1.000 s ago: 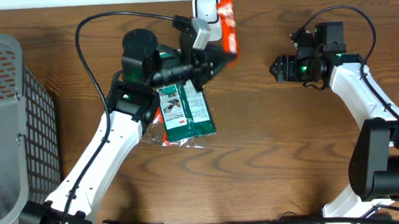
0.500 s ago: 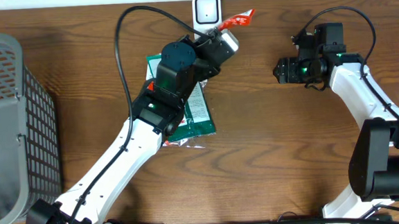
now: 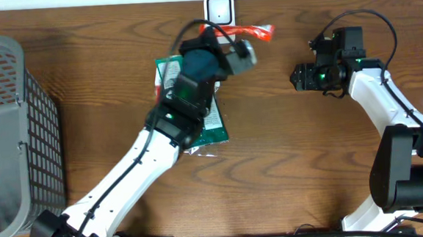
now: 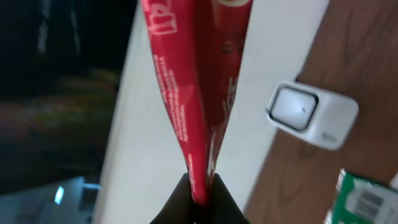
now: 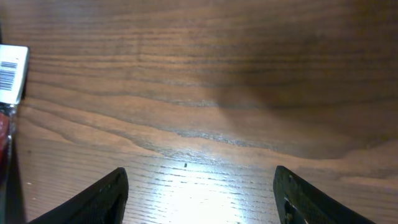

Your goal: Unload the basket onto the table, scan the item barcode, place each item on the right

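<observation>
Just changed: over the last second your left wrist has turned, carrying the red packet (image 3: 256, 32) with it.
Basket (image 3: 6, 131): far left of the scanner, untouched.
Green packet: flat on the desk (image 3: 295, 157) below and left of the scanner. It is in the same spot as before, now half hidden under the left arm.
Left fingers (image 4: 199, 198): clenched on the bottom edge of the red packet, as they were a second ago.
Red packet: off the desk, over the front part of the scanner and sticking out to its right. A second ago it was a narrow upright strip beside the scanner. Now you see a thin strip pointing away to the right.
Scanner: unmoved at the back edge of the desk. In the left wrist view its window sits beside the packet, not in front of it.
Right fingers (image 5: 200, 193): released and holding nothing, well right of the scanner, hardly shifted.
Barcode: a white barcode label (image 5: 11, 73) with red under it shows at the left edge of the right wrist view. It is probably this packet's, though you cannot be sure from there.
For the task: the packet has turned near the window, but no face looks squarely presented, so treat the scan as not yet done.
</observation>
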### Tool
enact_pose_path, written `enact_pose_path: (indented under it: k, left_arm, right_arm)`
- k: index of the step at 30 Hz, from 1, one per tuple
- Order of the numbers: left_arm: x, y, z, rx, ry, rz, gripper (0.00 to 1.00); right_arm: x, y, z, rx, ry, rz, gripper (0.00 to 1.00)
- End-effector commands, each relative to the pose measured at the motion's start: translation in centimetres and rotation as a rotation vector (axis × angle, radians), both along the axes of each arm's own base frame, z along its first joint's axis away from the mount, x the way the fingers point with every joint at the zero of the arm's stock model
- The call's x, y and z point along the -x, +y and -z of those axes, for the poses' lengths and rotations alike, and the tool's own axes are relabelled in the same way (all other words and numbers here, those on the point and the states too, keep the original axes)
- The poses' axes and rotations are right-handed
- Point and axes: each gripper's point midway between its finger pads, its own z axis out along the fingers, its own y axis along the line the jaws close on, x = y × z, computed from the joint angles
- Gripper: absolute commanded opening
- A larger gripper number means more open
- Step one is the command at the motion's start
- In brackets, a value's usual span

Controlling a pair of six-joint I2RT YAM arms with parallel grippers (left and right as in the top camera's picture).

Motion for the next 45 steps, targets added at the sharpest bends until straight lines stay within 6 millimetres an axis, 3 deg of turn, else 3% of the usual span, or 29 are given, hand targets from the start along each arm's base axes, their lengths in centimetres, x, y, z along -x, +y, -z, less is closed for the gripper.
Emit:
enact_pose_path:
  k: [1, 6, 12, 15, 27, 40, 45]
  left_arm:
    - [0.9, -1.1, -2.4, -0.022, -0.098, -0.004, 0.07]
    - [2.1, -1.4, -6.8, 0.007, -0.268, -0.054, 0.07]
    - [3.9, 1.9, -13.4, 0.189, -0.496, -0.198, 0.07]
    - [4.8, 3.0, -15.4, 0.169, -0.584, -0.245, 0.07]
    - [6.7, 1.9, -16.7, 0.081, -0.661, -0.249, 0.07]
    - [8.4, 3.3, -19.1, 0.163, -0.766, -0.279, 0.07]
    - [10.7, 3.9, -21.5, 0.252, -0.899, -0.241, 0.07]
  right_arm:
    - [0.5, -0.5, 1.2, 0.033, 0.016, 0.001, 0.72]
    - [1.0, -0.9, 2.1, 0.054, 0.032, 0.011, 0.72]
    - [1.4, -0.9, 2.4, 0.054, 0.041, 0.01, 0.72]
    - [1.4, -0.9, 2.4, 0.054, 0.041, 0.01, 0.72]
    - [1.4, -0.7, 2.4, 0.054, 0.042, 0.007, 0.72]
    - [1.4, -0.8, 2.4, 0.054, 0.042, 0.007, 0.73]
    - [1.4, -0.8, 2.4, 0.054, 0.042, 0.007, 0.73]
